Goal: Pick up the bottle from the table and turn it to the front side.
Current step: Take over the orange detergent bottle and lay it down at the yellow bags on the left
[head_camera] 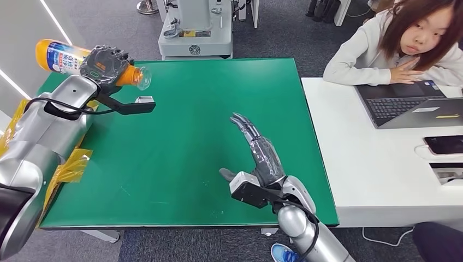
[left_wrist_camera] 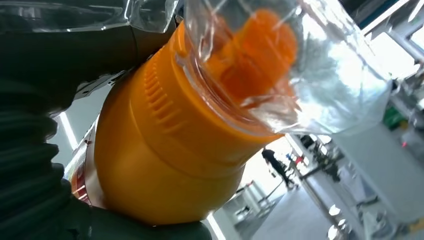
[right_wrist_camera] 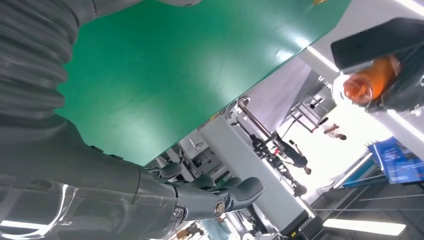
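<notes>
My left hand grips an orange bottle with a white and blue label, held on its side above the far left corner of the green table. Its clear cap points toward the table's middle. The left wrist view shows the bottle's orange neck and clear cap close up, with my dark fingers around the body. My right hand hovers open over the near right part of the table, fingers straight and pointing away from me. The right wrist view catches the bottle in the distance.
A white desk adjoins the green table on the right, carrying a laptop and a phone. A person sits behind it. A grey machine stands beyond the table's far edge. Yellow film hangs at the table's left edge.
</notes>
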{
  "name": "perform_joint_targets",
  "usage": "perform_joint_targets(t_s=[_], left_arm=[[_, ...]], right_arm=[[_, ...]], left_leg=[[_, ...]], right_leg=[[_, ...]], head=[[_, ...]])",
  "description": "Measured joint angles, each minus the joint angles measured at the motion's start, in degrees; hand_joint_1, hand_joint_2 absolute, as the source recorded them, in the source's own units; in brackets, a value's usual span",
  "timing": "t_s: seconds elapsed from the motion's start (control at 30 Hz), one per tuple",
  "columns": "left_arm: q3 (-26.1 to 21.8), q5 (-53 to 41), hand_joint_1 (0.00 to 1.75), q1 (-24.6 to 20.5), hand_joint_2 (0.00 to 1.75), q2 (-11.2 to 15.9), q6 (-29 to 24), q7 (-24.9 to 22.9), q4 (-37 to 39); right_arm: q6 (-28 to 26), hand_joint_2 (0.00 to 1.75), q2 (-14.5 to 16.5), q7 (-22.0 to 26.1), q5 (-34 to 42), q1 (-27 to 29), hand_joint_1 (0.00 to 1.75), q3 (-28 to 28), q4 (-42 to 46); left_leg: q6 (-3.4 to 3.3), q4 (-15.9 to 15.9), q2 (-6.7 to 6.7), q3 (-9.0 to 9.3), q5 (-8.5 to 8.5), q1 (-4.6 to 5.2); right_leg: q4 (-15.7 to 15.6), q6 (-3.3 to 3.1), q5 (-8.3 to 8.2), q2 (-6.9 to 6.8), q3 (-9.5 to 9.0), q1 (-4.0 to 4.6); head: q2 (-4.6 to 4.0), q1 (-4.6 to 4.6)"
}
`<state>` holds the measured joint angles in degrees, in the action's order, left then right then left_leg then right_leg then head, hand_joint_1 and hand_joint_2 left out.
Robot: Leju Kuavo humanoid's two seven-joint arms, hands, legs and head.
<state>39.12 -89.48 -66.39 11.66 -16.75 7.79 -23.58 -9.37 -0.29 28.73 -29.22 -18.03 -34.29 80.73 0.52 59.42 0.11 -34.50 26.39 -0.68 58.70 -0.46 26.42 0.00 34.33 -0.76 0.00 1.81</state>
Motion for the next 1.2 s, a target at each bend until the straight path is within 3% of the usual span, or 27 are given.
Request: perform_joint_targets(t_s=[0.53, 0.9, 1.2], left_arm=[[2.3, 0.0, 1.75, -0.7, 1.75, 6.1, 12.1, -4.6, 6.1], [2.3, 0.3, 1.75, -0.2, 1.75, 9.1, 15.5, -5.5, 8.1], [2.3, 0.2, 1.75, 2.6, 1.75, 10.6, 16.1, -5.3, 8.7]], right_arm=[[0.7, 1.75, -0.1, -0.4, -1.2, 3.6, 0.00, 1.7, 2.2], [1.3, 1.75, -0.1, -0.4, -1.4, 4.5, 0.00, 2.1, 2.5], [1.8, 1.75, -0.1, -0.2, -1.4, 4.5, 0.00, 2.1, 2.5]], left_leg=[[0.01, 0.0, 0.04, 0.00, 0.00, 0.00], [0.01, 0.0, 0.04, 0.00, 0.00, -0.01], [0.01, 0.0, 0.03, -0.01, -0.01, -0.01]], right_leg=[[0.0, 0.00, 0.00, 0.05, 0.01, 0.00], [0.0, 0.00, 0.00, 0.05, 0.01, 0.00], [0.0, 0.00, 0.00, 0.04, 0.01, 0.00]], head=[[0.00, 0.01], [0.00, 0.01], [0.00, 0.01]])
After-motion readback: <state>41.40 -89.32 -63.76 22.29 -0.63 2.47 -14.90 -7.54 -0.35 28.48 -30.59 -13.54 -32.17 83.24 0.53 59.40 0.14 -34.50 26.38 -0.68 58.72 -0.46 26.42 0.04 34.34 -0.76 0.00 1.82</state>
